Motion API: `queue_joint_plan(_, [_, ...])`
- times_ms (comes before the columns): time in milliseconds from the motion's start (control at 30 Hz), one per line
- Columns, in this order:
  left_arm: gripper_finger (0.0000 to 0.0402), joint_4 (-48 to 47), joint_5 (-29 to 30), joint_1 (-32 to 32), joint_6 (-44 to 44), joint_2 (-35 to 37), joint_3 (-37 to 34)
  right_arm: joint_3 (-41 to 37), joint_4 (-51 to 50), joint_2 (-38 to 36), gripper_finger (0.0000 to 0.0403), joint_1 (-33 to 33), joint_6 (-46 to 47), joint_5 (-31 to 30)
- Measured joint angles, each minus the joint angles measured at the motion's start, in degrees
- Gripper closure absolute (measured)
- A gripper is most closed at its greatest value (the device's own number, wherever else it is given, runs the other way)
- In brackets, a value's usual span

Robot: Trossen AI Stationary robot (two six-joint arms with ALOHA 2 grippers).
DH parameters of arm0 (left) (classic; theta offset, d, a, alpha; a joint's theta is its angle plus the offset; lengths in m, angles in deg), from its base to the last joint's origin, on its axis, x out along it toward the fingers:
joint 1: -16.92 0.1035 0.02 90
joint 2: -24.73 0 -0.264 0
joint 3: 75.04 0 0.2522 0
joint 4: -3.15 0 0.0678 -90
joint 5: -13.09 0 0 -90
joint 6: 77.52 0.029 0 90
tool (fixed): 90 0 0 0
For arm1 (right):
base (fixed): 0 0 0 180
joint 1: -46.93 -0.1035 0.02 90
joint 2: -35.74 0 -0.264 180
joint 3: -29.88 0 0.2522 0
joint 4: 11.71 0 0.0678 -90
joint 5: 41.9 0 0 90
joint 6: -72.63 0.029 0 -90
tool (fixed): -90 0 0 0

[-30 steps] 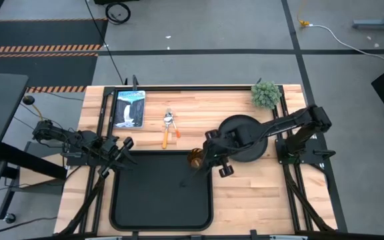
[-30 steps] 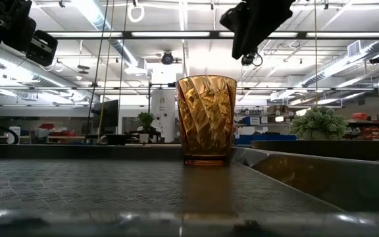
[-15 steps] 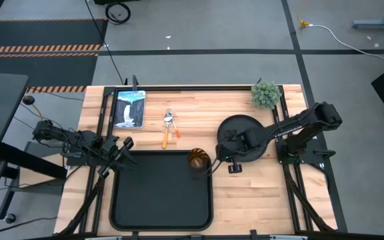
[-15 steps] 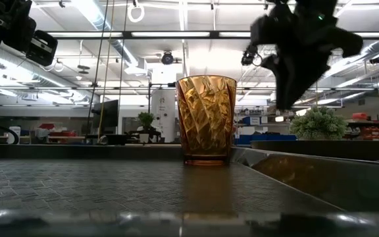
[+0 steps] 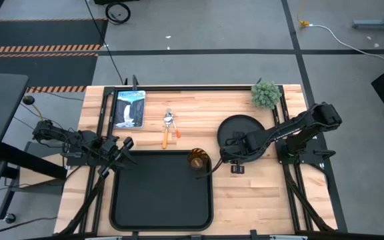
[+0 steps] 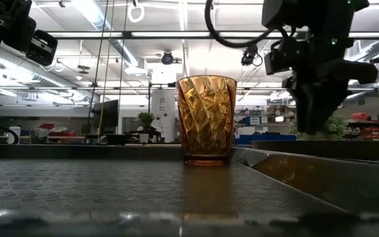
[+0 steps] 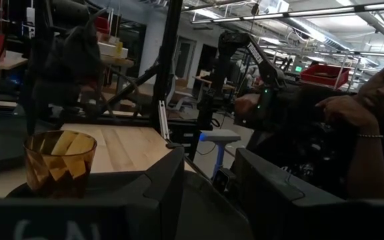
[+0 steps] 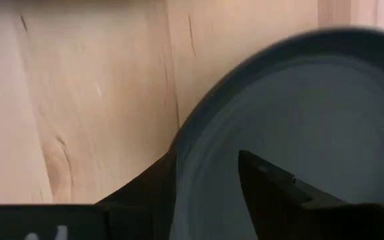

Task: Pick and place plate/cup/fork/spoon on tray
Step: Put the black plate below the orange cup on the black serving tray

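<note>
The round black plate [image 5: 244, 128] lies flat on the wood table, right of the tray [image 5: 159, 200]. The amber cup [image 5: 197, 160] stands upright on its base in the tray's far right corner and also shows in the low view [image 6: 206, 118]. My right gripper [image 5: 227, 157] is open at the plate's near-left rim. In the right wrist view [image 8: 205, 193] one finger stands outside the rim and one over the plate's inside. My left gripper [image 5: 122, 150] is open and empty at the tray's far left corner, with the cup ahead of it [image 7: 59, 163]. My right gripper comes from above, pointing down, with the plate's near-left rim [image 8: 185, 143] between its open fingers. One finger [image 8: 145, 193] is outside the rim and one [image 8: 265, 187] inside. I cannot tell whether either touches the plate, which lies flat on the table.
A fork and spoon with orange handles [image 5: 169, 128] lie on the table beyond the tray. A picture card [image 5: 129, 108] lies at the far left, and a small green plant [image 5: 265, 93] stands at the far right. A person [image 7: 372, 120] shows beyond the table.
My right gripper has gone from above the cup toward the table's right edge and down to the plate's near-left rim. The cup has stayed upright on the tray.
</note>
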Motion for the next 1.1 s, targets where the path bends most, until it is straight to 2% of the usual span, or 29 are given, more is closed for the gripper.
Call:
queue_joint_plan(267, [0.0259,0.0,0.0,0.0,0.0,0.0,0.0,-3.7,3.5,0.0,0.0231,0.0,0.5,3.6])
queue_joint_plan(700, [0.0259,0.0,0.0,0.0,0.0,0.0,0.0,-4.0,2.1,-0.3,0.0233,0.0,1.7,3.3])
queue_joint_plan(933, [0.0259,0.0,0.0,0.0,0.0,0.0,0.0,0.7,-4.4,-0.3,0.0233,0.1,1.2,-0.5])
queue_joint_plan(1100, [0.0259,0.0,0.0,0.0,0.0,0.0,0.0,1.3,-4.3,-0.3,0.0234,-0.1,1.6,0.2])
